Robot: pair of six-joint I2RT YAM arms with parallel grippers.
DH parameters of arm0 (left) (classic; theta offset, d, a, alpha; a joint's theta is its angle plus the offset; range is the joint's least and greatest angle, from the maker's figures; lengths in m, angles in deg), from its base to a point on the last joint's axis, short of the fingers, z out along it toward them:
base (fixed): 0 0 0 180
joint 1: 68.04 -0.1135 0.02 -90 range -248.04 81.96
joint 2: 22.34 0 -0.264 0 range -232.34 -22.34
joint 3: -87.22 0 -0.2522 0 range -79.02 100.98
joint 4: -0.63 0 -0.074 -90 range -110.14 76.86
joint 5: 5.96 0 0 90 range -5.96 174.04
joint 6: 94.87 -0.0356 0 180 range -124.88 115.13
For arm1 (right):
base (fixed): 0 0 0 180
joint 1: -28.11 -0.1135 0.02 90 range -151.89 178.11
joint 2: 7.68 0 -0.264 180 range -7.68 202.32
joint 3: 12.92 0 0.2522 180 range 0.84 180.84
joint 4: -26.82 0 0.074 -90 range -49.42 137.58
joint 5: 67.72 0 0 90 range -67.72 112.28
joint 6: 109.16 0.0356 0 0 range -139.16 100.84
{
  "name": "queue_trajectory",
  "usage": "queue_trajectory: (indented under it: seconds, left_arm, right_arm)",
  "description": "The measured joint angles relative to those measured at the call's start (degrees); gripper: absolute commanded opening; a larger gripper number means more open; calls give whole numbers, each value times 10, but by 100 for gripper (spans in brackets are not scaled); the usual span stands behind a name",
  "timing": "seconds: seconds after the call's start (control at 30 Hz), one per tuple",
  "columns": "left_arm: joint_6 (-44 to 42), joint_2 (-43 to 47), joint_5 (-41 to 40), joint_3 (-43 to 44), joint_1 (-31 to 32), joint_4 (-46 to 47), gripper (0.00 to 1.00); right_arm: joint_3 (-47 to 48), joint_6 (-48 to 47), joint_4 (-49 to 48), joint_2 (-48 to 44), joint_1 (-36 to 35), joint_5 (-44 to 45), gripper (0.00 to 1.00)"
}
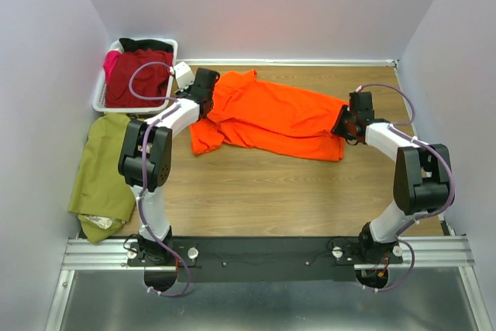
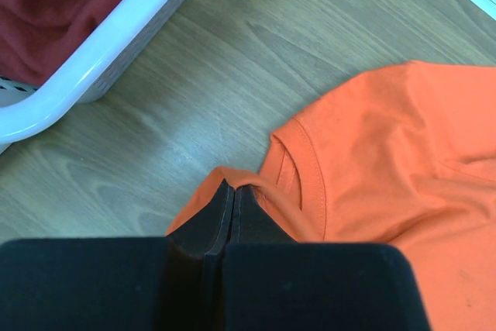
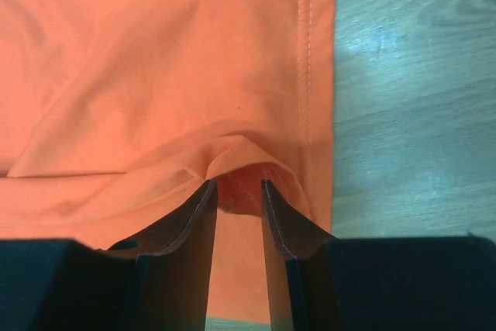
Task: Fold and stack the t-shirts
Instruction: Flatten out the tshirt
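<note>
— Where is the orange t-shirt (image 1: pixel 271 118) lying?

— It lies on the wooden table (image 1: pixel 271 199), in the far half, spread flat from left to right. The collar (image 2: pixel 310 168) end is at the left and the hem (image 3: pixel 306 75) is at the right. Some folds are in the cloth, and one sleeve points to the near side at the left.

— And the left claw (image 2: pixel 234 191), what is its state?

— Its two fingers are pressed fully together. They pinch the edge of the orange t-shirt at the shoulder, just beside the collar. The cloth is drawn into a small point at the fingertips.

— The right claw (image 3: pixel 237 184)?

— It is at the right end of the same shirt, close to the hem. The fingers stand a little apart, and a ridge of orange cloth is pushed up between the tips. If they really squeeze this ridge or only touch it, I cannot tell.

— Are the other shirts near?

— They are well apart from the right claw, but nearer to the left one. A dark red shirt (image 1: pixel 139 79) is inside the white basket (image 1: pixel 99 98) in the far left corner. An olive green shirt (image 1: pixel 101 164) lies crumpled at the left edge of the table, on the near side of the basket.
</note>
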Motion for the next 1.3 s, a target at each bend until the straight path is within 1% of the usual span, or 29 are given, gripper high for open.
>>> queue_trajectory:
  seconds: [0.17, 0.43, 0.53, 0.67, 0.93, 1.3]
  left_arm:
    - [-4, 0, 3, 0, -6, 0, 0]
    - [-9, -12, 10, 14, -17, 0, 0]
    - [-12, -17, 11, 24, -22, 0, 0]
    - [-15, -24, 13, 34, -24, 0, 0]
    - [-17, -37, 19, 37, -25, 0, 0]
    - [-18, -39, 22, 37, -25, 0, 0]
  right_arm:
    - [-16, 1, -13, -6, -3, -6, 37]
    - [-35, 1, -15, -67, -4, -6, 38]
    - [-35, 1, -17, -71, -6, -6, 38]
    - [-37, -3, -17, -66, -12, -6, 38]
    - [-37, -13, -18, -20, -19, -2, 37]
    - [-32, -19, -19, 3, -19, 22, 36]
